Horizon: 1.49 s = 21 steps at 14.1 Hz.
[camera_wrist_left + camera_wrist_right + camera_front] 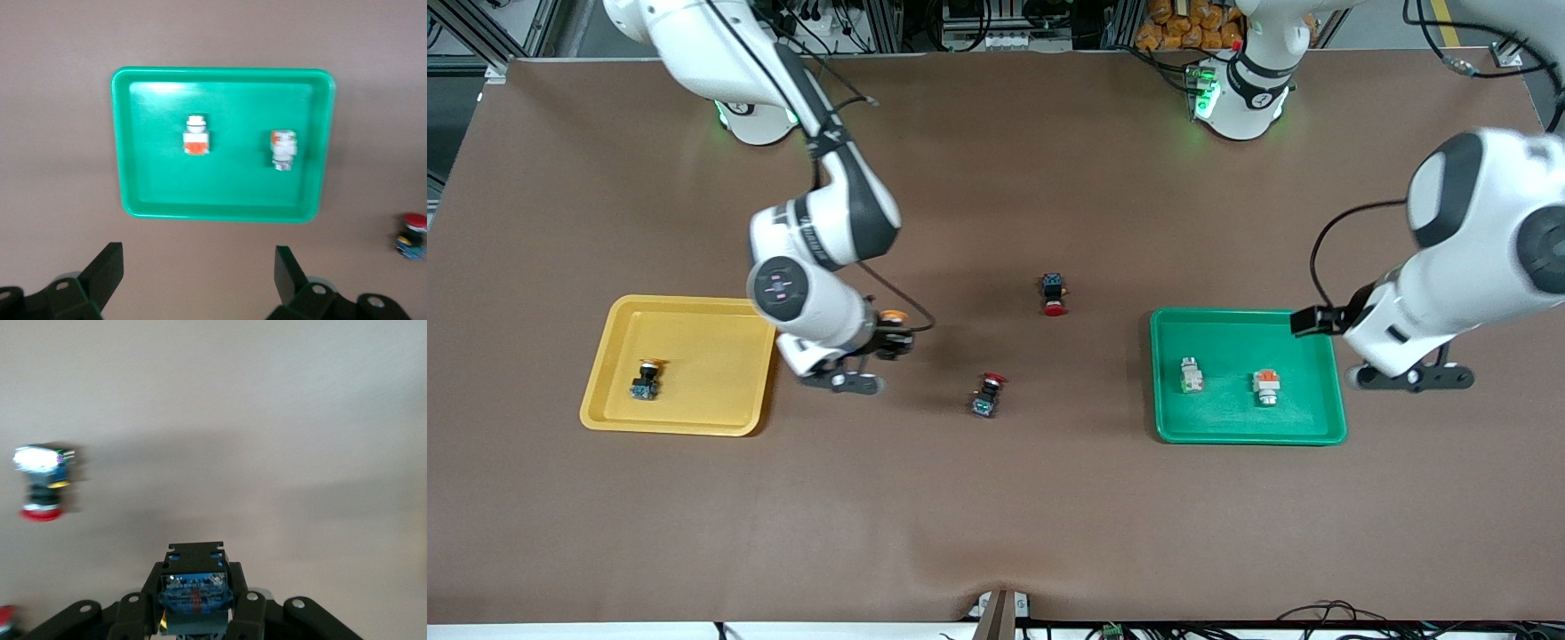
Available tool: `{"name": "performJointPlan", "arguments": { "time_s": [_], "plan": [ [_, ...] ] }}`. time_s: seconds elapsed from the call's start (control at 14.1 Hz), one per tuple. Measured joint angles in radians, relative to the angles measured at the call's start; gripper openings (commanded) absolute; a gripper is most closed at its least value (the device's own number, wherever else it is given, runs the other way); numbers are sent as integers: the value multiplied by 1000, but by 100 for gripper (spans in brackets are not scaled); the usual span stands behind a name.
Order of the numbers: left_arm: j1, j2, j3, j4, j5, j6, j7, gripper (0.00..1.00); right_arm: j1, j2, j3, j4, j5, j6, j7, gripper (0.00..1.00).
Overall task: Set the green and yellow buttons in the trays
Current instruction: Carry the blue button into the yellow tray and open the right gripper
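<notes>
My right gripper (885, 340) is shut on a black-bodied button with a yellow-orange cap (892, 317). It holds the button (195, 590) over the brown mat, just beside the yellow tray (703, 373). A second yellow-capped button (646, 380) lies in that tray. The green tray (1227, 418) holds two white-bodied buttons, one with green marks (1191, 375) and one with orange marks (1266, 387). My left gripper (1405, 378) is open and empty, over the mat beside the green tray (227, 187). The left wrist view shows the orange-marked button (196, 135) and the green-marked one (283, 148).
Two black-bodied switches with red caps lie on the mat between the trays. One (1054, 294) is farther from the front camera and the other (988, 395) is nearer. Both also show in the right wrist view (43, 487) and one in the left wrist view (410, 235).
</notes>
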State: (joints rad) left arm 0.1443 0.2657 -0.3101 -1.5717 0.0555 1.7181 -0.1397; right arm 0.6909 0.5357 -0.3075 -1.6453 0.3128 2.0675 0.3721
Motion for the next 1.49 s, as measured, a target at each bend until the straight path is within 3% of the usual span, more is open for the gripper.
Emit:
{"name": "performJointPlan", "arguments": {
  "time_s": [0.36,0.64,0.71,0.78,0.85,1.21,1.49],
  "plan": [
    [-57,-185,81,-31,-47,-163,76,100,-32,-1,-162,-19,-41,-57,-370,0],
    [-157,-267,172,-55,-49,-222,78,100,-203,5,-177,-28,-42,-61,-641,4],
    [-162,-278,174,-56,-49,-226,78,100,-235,10,-177,-30,-42,-65,-689,19],
    [-164,-291,174,-56,-49,-235,78,100,-253,18,-176,-35,-42,-69,-713,70],
    [-166,-307,175,-56,-49,-248,78,100,-261,29,-175,-41,-42,-69,-720,100],
    [-170,-372,195,-55,-54,-260,78,100,-260,33,-171,3,-42,-186,-720,100],
    [-170,-351,233,-57,-87,-208,88,100,-260,-113,-237,79,-45,-308,-719,100]
  ]
}}
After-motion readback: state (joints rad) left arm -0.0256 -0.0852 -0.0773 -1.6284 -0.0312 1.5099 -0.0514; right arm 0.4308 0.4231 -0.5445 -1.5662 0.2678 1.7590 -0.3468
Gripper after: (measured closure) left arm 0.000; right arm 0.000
